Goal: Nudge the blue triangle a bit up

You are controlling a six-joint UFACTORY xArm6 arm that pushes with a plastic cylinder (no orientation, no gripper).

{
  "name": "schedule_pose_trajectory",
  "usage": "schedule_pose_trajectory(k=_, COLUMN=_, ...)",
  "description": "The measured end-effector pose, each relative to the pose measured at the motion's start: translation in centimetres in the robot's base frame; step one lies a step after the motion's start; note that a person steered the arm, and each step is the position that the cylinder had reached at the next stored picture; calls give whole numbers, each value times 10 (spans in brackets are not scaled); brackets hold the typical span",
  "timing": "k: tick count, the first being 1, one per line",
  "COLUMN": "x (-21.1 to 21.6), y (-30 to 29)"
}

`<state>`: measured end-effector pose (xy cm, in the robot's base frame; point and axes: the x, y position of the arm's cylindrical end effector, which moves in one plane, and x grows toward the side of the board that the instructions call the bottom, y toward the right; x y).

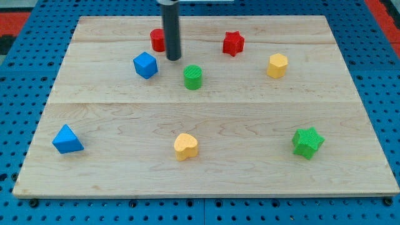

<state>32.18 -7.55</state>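
Observation:
The blue triangle (pixel 67 140) lies near the view's left edge of the wooden board (pixel 250 119), low down. My tip (pixel 174 59) is at the view's top, far up and to the right of the triangle. It stands between a blue cube (pixel 145 65) and a green cylinder (pixel 193 77), just right of a red block (pixel 157 40) that the rod partly hides.
A red star (pixel 233 43) and a yellow hexagonal block (pixel 277 65) sit at the view's top right. A yellow heart (pixel 185 146) lies at the bottom middle. A green star (pixel 307 142) lies at the bottom right.

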Motion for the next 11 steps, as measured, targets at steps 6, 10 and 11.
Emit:
schedule_pose_trajectory(k=6, x=147, y=1)
schedule_pose_trajectory(k=10, x=256, y=-137)
schedule_pose_trajectory(k=11, x=222, y=-136)
